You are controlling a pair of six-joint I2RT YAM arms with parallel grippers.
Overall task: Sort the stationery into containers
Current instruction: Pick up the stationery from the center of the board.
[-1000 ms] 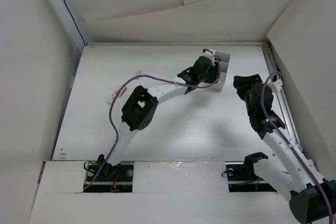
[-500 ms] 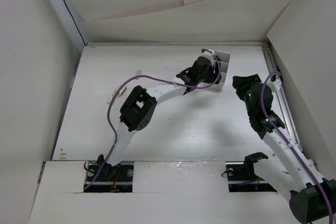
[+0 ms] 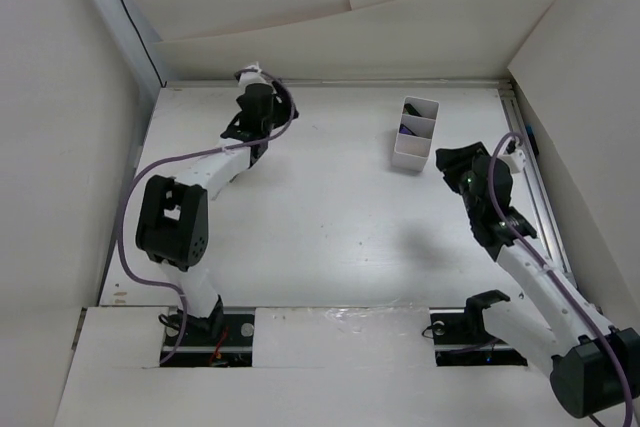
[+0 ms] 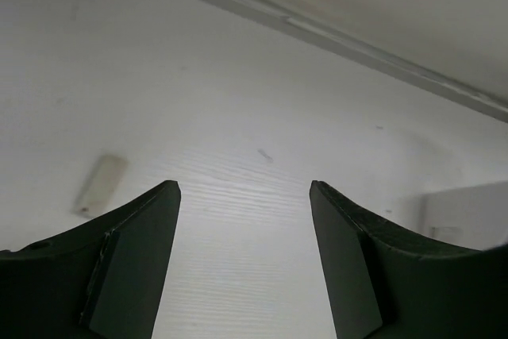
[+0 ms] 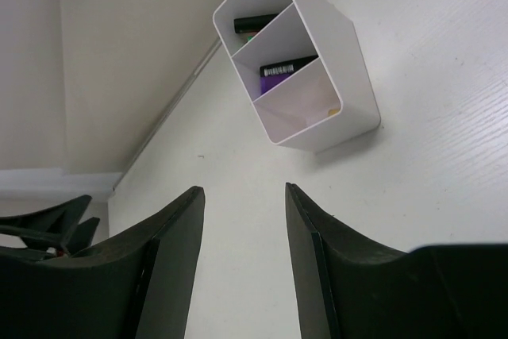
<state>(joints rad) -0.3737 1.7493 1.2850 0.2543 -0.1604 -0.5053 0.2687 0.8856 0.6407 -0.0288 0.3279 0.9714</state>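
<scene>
The white three-compartment box (image 3: 415, 134) stands at the back right of the table. In the right wrist view its rim (image 5: 317, 17) frames a black and green marker (image 5: 254, 23) in the far compartment, a purple marker (image 5: 282, 69) in the middle one, and a small tan speck (image 5: 334, 107) in the near one. My right gripper (image 3: 447, 159) (image 5: 242, 188) is open and empty, just to the right of the box. My left gripper (image 3: 252, 77) (image 4: 244, 186) is open and empty at the back left. A tiny tan block (image 4: 99, 184) lies on the table beside its left finger.
The table's back edge and wall (image 4: 357, 45) run close ahead of the left gripper. Paper walls surround the table (image 3: 330, 227). A metal rail (image 3: 535, 187) runs along the right edge beside the right arm.
My left arm has swung from the box to the back left corner, uncovering the box. My right gripper has edged slightly left toward the box.
</scene>
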